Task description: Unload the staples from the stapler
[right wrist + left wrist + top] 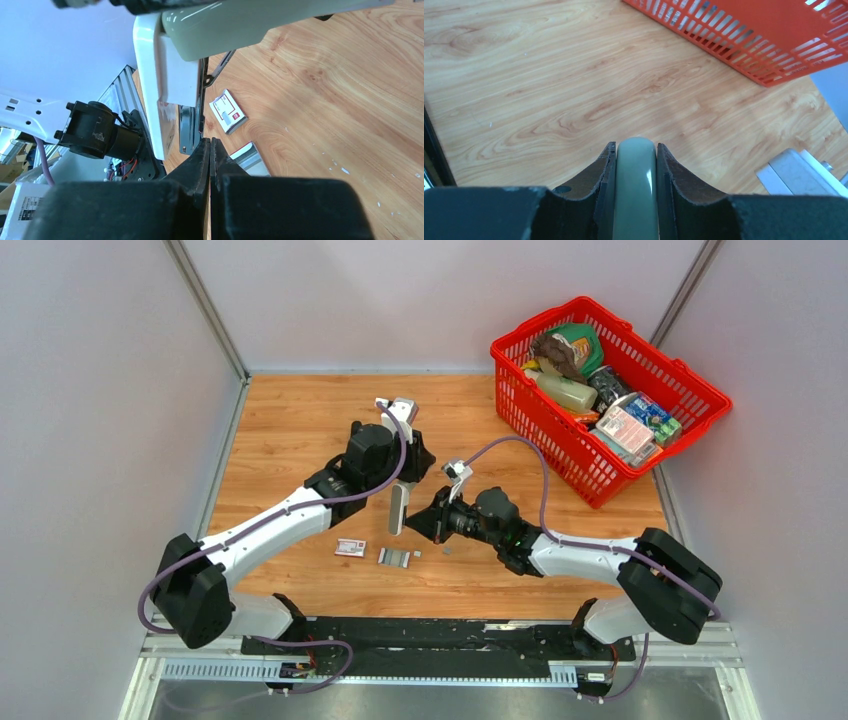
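Now the left gripper (636, 150) clamps the hanging stapler (397, 508), the right gripper (210, 147) is closed on nothing; a hard push could twist it loose.

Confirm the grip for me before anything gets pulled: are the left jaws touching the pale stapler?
Touching. In the left wrist view both jaws of the left gripper press flat against the sides of the stapler, with no gap.

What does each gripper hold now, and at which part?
The left gripper clamps the pale grey-green stapler by its two long sides, near its rounded end. The right gripper is shut and holds nothing.
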Robot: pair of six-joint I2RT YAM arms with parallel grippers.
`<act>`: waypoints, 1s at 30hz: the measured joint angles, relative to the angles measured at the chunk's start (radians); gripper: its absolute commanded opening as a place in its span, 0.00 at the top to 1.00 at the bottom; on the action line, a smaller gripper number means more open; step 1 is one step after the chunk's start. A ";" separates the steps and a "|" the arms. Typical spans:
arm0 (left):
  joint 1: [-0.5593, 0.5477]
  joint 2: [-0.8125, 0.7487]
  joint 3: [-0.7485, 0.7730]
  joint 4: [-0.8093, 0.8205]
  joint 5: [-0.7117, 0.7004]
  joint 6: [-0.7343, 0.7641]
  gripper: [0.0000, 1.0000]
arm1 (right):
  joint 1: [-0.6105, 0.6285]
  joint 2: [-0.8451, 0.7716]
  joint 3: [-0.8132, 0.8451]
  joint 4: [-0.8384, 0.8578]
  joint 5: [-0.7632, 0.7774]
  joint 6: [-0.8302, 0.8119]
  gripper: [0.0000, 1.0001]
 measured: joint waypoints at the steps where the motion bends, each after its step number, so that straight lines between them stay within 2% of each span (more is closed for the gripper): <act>1: 0.000 0.003 0.000 0.006 -0.005 0.002 1.00 | 0.000 0.002 0.003 0.000 -0.002 0.000 1.00; 11: 0.000 0.015 0.000 0.014 -0.024 0.021 1.00 | 0.006 -0.002 0.014 -0.025 0.008 -0.010 1.00; 19: 0.000 -0.009 0.007 -0.013 -0.013 0.042 1.00 | 0.014 -0.110 0.038 -0.202 0.079 -0.063 1.00; 30: 0.000 -0.180 0.018 -0.063 0.024 0.045 1.00 | 0.016 -0.319 0.057 -0.471 0.243 -0.140 1.00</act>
